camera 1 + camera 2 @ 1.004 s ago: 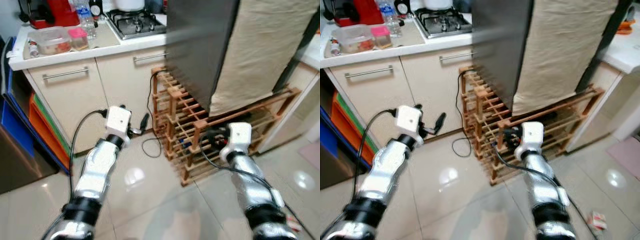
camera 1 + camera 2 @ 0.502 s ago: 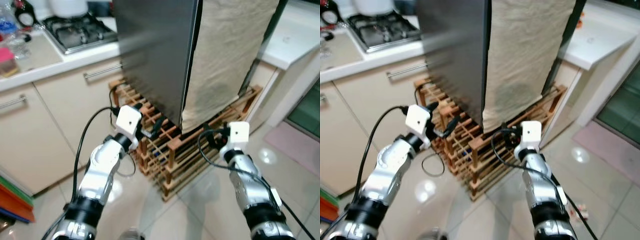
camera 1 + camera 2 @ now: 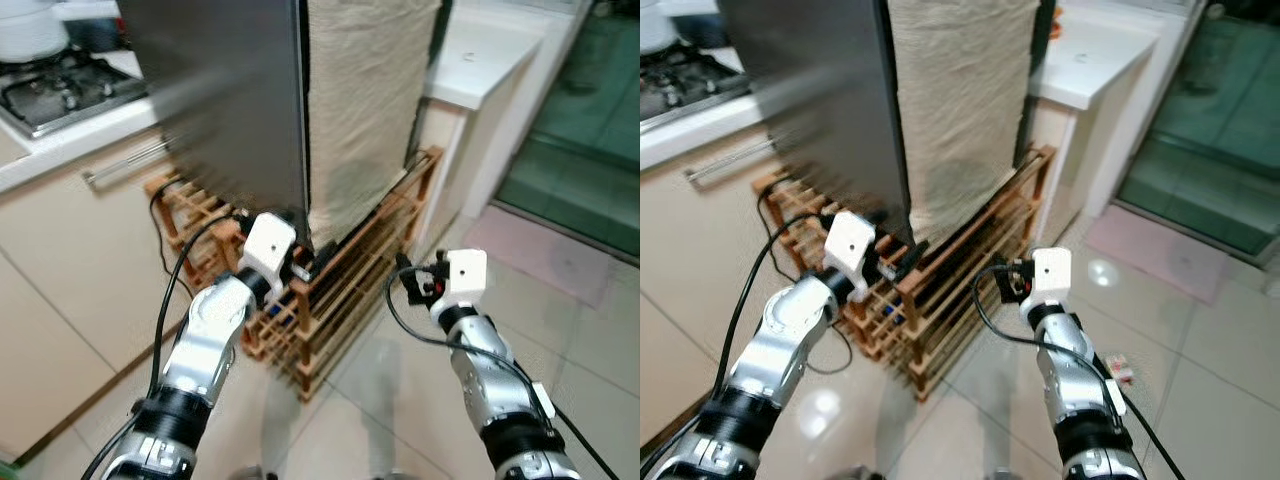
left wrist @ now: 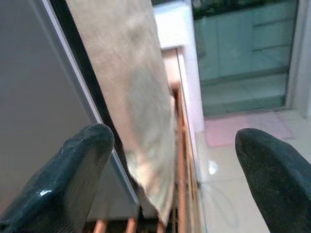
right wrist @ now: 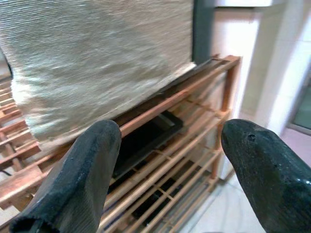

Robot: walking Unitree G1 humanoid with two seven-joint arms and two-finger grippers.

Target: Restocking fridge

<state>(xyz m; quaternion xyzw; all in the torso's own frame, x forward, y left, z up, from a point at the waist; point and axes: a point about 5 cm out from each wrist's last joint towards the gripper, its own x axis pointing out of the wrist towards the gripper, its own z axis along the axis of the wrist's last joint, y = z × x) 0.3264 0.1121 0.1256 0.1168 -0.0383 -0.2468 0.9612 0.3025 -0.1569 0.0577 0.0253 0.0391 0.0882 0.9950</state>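
A dark grey fridge [image 3: 230,110] stands on a low wooden rack [image 3: 365,250], and a beige cloth [image 3: 365,90] hangs down its front. My left gripper [image 3: 312,262] is held out low at the fridge's bottom corner, just above the rack. Its fingers are open and empty, and the left wrist view looks between the fingertips [image 4: 82,160] at the cloth edge. My right gripper [image 3: 410,285] hovers open and empty a short way in front of the rack's right end. In the right wrist view the rack's slats [image 5: 184,141] and the cloth hem lie ahead.
A gas stove [image 3: 55,80] and beige cabinets [image 3: 90,260] lie to the left. A white counter [image 3: 490,50] adjoins the fridge on the right, with a green glass door [image 3: 590,110] and a pink mat [image 3: 530,250] beyond. A black cable [image 3: 165,210] loops by the rack. A small scrap [image 3: 1118,372] lies on the tiles.
The whole picture has swung right, so the camera turned: the counter with containers left the frame and the glass door came in. Both grippers stay open and empty.
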